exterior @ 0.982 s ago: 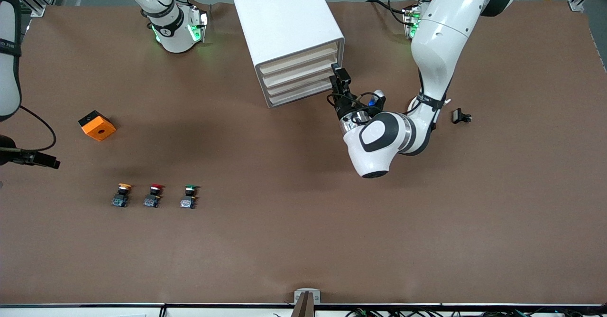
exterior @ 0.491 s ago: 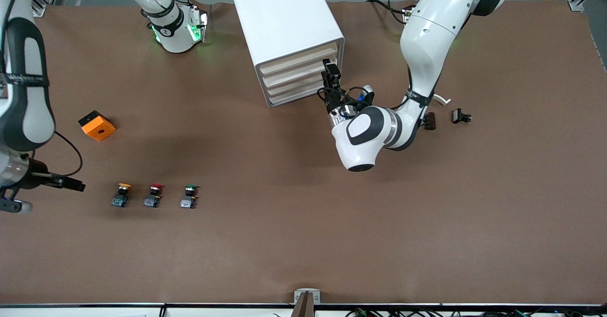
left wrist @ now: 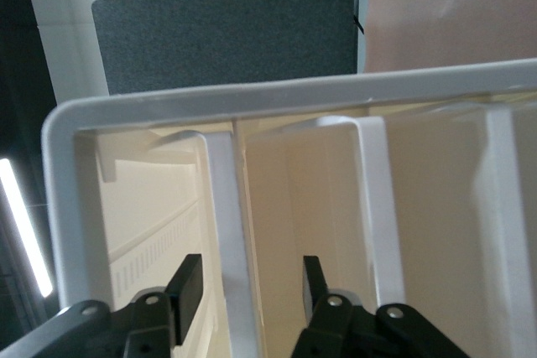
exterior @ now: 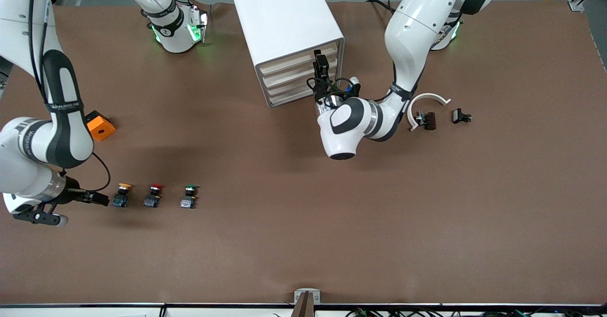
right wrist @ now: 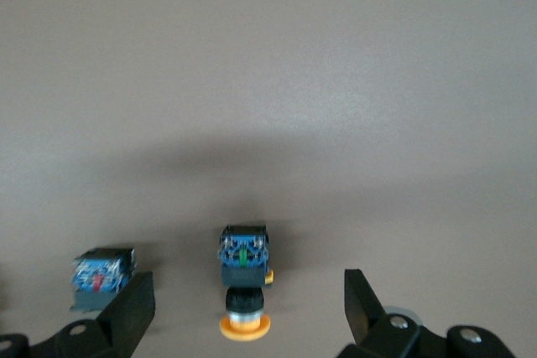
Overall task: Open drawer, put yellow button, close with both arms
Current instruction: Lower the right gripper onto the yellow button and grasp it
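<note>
The white cabinet [exterior: 284, 18] stands near the robots' bases with all four cream-fronted drawers shut. The top drawer [exterior: 296, 58] is flush with its frame. My left gripper [exterior: 321, 66] is at the cabinet front by the upper drawers, at the end toward the left arm. In the left wrist view it [left wrist: 247, 272] is open, its jaws straddling a white upright lip [left wrist: 225, 207]. The yellow button [exterior: 123, 194] lies on the table beside the red-capped one. My right gripper [exterior: 102, 198] is just beside it. In the right wrist view it [right wrist: 247, 282] is open, with the yellow button [right wrist: 243, 291] between its jaws, untouched.
The red-capped button [exterior: 154, 195] and the green-capped button [exterior: 189, 196] lie in a row with the yellow one. An orange block [exterior: 100, 128] sits by the right arm's forearm. A white curved piece [exterior: 428, 98] and small black parts [exterior: 461, 116] lie near the left arm.
The right arm has swung in from the table's end and brought its gripper to the yellow button. The left gripper has moved along the cabinet front toward the upper drawers.
</note>
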Controlling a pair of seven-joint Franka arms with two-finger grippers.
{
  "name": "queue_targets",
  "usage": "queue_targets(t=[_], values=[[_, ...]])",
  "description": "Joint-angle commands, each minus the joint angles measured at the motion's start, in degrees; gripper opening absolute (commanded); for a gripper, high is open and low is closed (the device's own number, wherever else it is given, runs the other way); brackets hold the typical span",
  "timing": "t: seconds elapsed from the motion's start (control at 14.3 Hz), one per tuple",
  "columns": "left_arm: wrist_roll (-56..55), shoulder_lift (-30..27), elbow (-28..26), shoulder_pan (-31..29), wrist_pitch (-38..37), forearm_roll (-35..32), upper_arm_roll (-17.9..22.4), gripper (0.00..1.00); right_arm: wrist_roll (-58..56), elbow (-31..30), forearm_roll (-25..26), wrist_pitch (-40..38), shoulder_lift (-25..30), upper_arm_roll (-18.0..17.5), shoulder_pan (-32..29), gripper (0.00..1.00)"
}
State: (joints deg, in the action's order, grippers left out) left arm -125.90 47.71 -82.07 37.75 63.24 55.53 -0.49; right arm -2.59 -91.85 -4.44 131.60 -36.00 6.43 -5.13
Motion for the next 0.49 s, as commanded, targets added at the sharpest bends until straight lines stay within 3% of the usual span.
queue_targets(t=[0.0,0.07,0.42], values=[[-0.84,-0.52,-0.55,0.83,0.30,1.51,0.22,0.42,3.19,-2.71,-0.30,5.04,-0.92,0.07,0.90,1.00],[-0.75,-0.52,-0.55,1.01,0.22,1.86,0.22,0.31,3.73,-3.33,-0.30,6.54,-1.61,0.07,1.25,1.00],[-0.40,-0.34,-0.19,0.48,0.39,3.53,0.40,0.13,3.82,-5.26,-0.30,11.65,-3.90,0.07,1.43,1.00]])
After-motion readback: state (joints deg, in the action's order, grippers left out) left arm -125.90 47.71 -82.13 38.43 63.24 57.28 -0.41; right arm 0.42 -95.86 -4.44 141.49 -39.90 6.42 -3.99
